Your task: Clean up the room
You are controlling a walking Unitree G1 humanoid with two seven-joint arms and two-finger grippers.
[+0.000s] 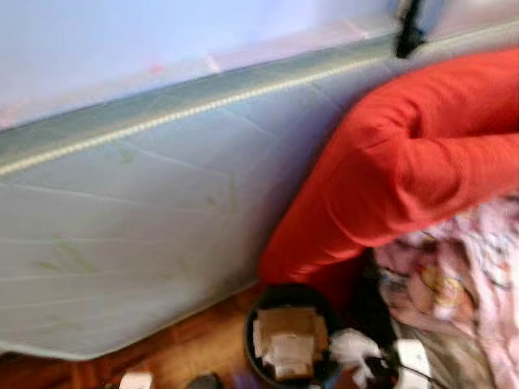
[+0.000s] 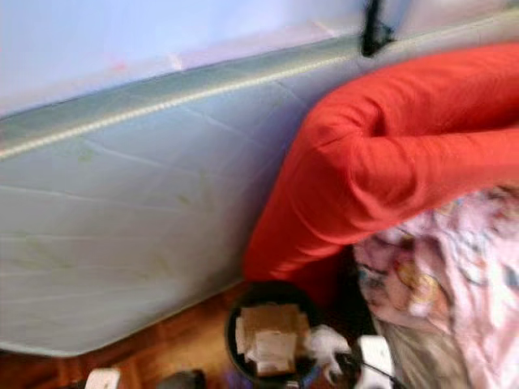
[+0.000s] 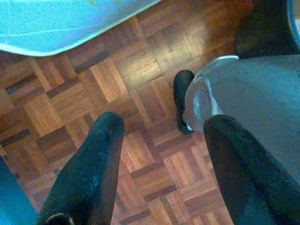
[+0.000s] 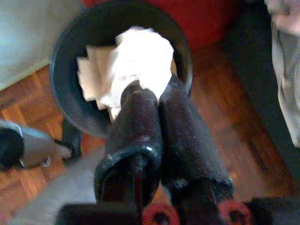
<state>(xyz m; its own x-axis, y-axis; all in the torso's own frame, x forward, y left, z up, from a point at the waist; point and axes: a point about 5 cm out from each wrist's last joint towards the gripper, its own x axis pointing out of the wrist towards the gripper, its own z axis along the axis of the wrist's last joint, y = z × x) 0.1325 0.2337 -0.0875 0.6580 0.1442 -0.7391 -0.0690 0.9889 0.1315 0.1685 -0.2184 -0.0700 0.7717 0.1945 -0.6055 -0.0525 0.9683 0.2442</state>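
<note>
The right hand (image 4: 157, 93) reaches forward and down, its two black fingers (image 4: 136, 126) pressed close together and pinching a crumpled white wad of paper (image 4: 140, 61) at their tips. The left hand (image 3: 159, 140) points down toward the floor, its two black fingers (image 3: 93, 164) spread wide apart with nothing between them.

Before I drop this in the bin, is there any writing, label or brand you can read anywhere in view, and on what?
No readable text.
The pink printed fabric carries pictures too blurred to show any words.
The cardboard pieces in the black bin show no legible marks.
The white crumpled paper held by the right gripper looks blank.
</note>
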